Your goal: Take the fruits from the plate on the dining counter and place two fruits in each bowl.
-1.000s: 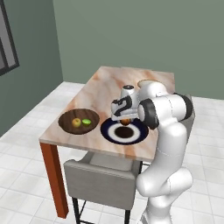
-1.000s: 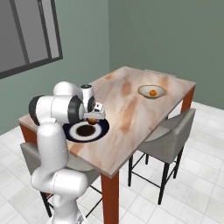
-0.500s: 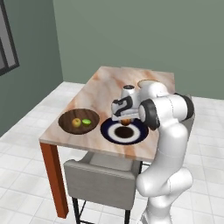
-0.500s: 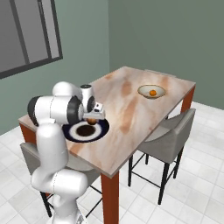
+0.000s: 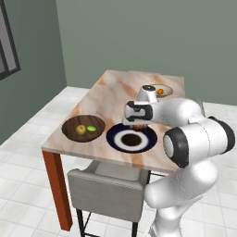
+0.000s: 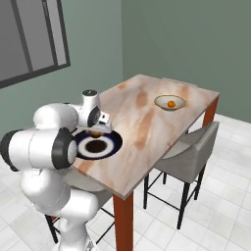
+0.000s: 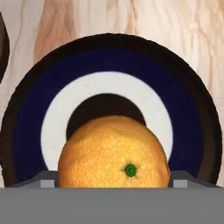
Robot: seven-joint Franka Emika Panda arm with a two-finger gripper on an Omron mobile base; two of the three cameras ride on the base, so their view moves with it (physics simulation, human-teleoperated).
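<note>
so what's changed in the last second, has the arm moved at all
Yes, the arm has moved at its joints. The gripper stays over the plate with the orange between its fingers, at most a touch higher than a second ago. The yellow and green fruits still lie in the wooden bowl, the other orange still sits in the cream bowl, and the plate has not shifted on the table.
</note>
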